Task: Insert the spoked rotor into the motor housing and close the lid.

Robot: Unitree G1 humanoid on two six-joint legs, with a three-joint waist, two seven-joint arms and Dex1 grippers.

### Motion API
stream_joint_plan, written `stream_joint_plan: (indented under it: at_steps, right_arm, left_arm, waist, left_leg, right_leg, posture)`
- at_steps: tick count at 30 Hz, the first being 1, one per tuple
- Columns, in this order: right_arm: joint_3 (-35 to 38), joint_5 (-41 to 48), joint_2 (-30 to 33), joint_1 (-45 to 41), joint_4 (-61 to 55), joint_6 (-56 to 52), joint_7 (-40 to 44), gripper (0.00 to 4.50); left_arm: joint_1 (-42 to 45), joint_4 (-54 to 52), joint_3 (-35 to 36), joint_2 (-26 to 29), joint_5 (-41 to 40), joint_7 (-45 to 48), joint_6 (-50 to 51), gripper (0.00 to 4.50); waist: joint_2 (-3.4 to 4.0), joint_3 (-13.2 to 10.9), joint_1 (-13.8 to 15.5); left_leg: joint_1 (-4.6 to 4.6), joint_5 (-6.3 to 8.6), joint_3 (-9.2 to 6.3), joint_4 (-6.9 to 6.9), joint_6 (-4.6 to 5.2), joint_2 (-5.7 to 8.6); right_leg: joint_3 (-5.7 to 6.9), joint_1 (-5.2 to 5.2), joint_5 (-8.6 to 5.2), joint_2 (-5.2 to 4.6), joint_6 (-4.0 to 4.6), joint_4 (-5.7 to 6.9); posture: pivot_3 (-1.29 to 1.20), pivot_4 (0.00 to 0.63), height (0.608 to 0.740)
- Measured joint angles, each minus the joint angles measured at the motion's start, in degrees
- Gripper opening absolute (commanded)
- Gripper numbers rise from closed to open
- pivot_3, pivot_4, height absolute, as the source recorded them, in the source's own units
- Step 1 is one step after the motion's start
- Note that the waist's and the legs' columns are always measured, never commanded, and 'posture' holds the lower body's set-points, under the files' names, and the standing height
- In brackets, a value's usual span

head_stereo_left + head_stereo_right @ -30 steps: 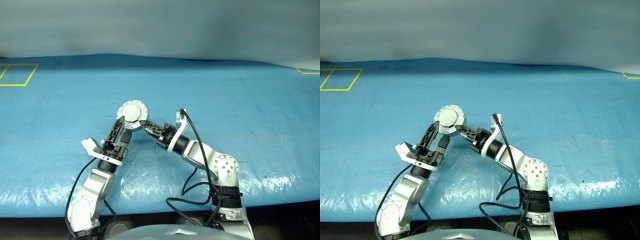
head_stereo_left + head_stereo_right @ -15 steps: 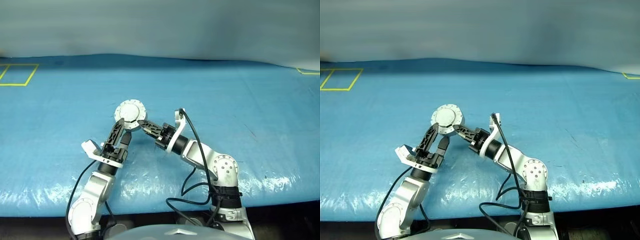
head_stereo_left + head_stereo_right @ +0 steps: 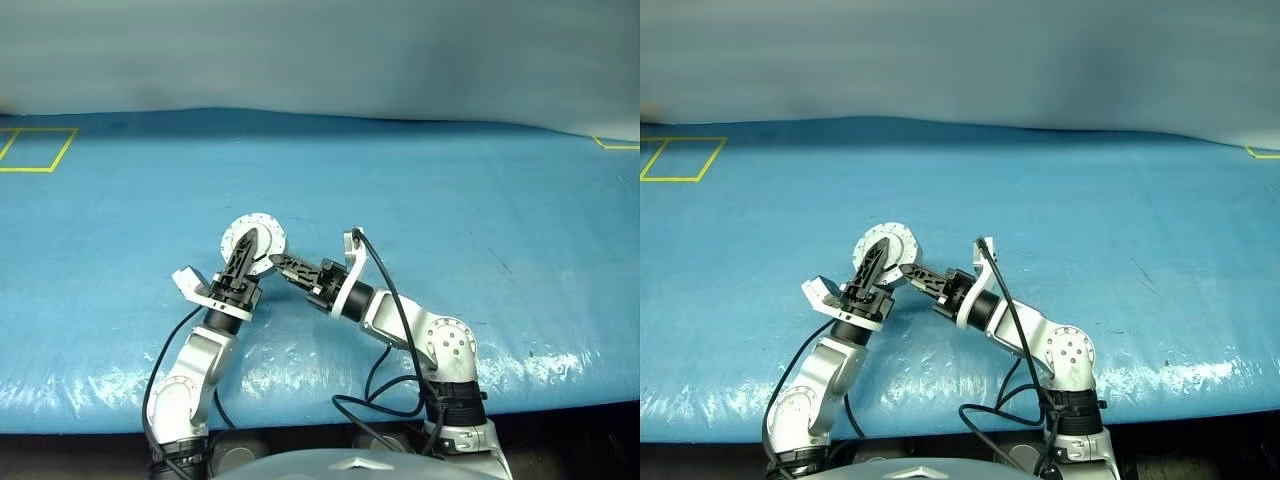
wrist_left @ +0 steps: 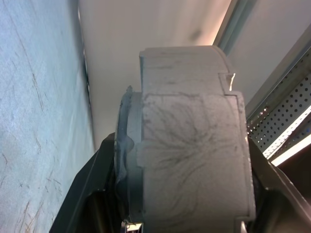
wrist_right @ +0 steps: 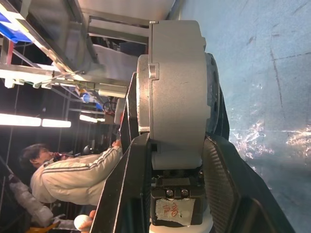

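Motor housing (image 3: 252, 243) is held above the blue table (image 3: 480, 200), near centre, lid (image 5: 144, 77) shut, so we judge the task nearly done. Right gripper (image 3: 277, 265) clamps its edge; left gripper (image 3: 246, 254) straddles it, contact unclear.

Motor housing (image 4: 189, 155), a scratched grey body seen edge-on, sits between the two black fingers (image 4: 80, 199) of the left gripper (image 4: 180, 213); blue surface (image 4: 39, 121) runs along one side; pale wall and perforated panel (image 4: 286, 121) lie beyond.
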State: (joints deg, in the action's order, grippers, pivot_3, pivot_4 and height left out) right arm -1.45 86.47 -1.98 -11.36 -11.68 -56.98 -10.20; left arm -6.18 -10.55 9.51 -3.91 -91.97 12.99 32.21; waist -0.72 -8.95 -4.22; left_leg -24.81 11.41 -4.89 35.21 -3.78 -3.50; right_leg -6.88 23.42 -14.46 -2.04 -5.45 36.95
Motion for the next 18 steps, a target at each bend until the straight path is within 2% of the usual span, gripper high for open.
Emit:
stream_joint_plan:
  at_steps: [3, 5, 7, 9, 13, 16, 18]
  right_arm:
    - [-1.2, -3.2, 1.6, 0.1, -1.4, 0.8, 2.5, 1.15]
    - [-2.5, -6.7, 3.8, 0.6, -3.1, 1.8, 4.8, 1.88]
    - [-6.2, -14.6, 9.1, 0.3, -7.2, 2.3, 6.6, 2.5]
    - [-9.8, -23.3, 14.3, 0.5, -9.6, 3.3, 8.3, 3.18]
    - [-16.3, -38.4, 19.4, 1.8, -11.7, 8.0, 10.2, 4.48]
    - [-22.4, -52.7, 23.9, 2.3, -13.7, 15.7, 11.9, 4.5]
    - [-23.7, -59.0, 24.5, 3.4, -13.8, 19.7, 12.4, 4.5]
  left_arm:
    - [0.0, -0.1, -0.1, 0.0, 0.2, -0.8, -0.4, 2.37]
    - [0.3, -0.4, -0.7, 0.0, 1.1, -2.1, -0.6, 2.37]
    - [1.7, 0.0, -0.2, 0.0, 3.8, -5.5, -2.1, 2.37]
    - [4.8, 2.6, 2.3, 0.0, 6.0, -8.5, -4.7, 2.37]
    - [14.0, 10.6, 6.4, 2.7, 12.1, -12.0, -8.0, 2.37]
    - [22.3, 18.9, 8.7, 5.7, 15.5, -12.1, -7.8, 2.37]
    - [26.6, 23.5, 9.8, 6.9, 17.1, -11.1, -7.5, 2.37]
  waist:
    - [0.0, 0.0, 0.2]
    - [0.0, 0.0, 0.3]
    - [0.02, 0.0, 0.5]
    - [0.01, 0.0, 0.7]
    - [0.0, 0.0, 0.9]
    - [-0.05, 0.0, 1.2]
    - [-0.1, 0.0, 1.4]
  left_leg:
    - [0.0, 0.0, 0.0, 0.01, 0.0, 0.0]
    - [0.0, 0.0, 0.0, 0.03, 0.0, 0.0]
    - [0.03, -0.01, -0.01, 0.07, -0.02, 0.01]
    - [0.05, -0.08, -0.02, 0.09, -0.04, 0.01]
    - [0.03, -0.26, -0.07, 0.08, -0.13, 0.01]
    - [-0.03, -0.31, -0.07, 0.12, -0.16, 0.06]
    - [-0.05, -0.31, -0.08, 0.08, -0.16, 0.06]
  right_leg:
    - [0.0, -0.01, 0.0, 0.0, -0.01, 0.0]
    - [0.0, -0.02, 0.0, 0.0, -0.01, -0.01]
    - [0.01, -0.07, -0.02, 0.0, -0.08, -0.01]
    - [0.02, -0.06, -0.06, 0.03, -0.2, 0.01]
    - [0.0, -0.05, 0.06, 0.09, -0.35, 0.0]
    - [-0.03, -0.07, 0.15, 0.08, -0.47, -0.09]
    - [-0.02, -0.05, 0.29, 0.08, -0.71, -0.1]
  posture:
    - [0.0, 0.15, 0.74]
    - [0.0, 0.15, 0.74]
    - [0.0, 0.15, 0.74]
    - [0.0, 0.15, 0.74]
    - [0.0, 0.15, 0.74]
    - [0.0, 0.15, 0.74]
    - [0.0, 0.15, 0.74]
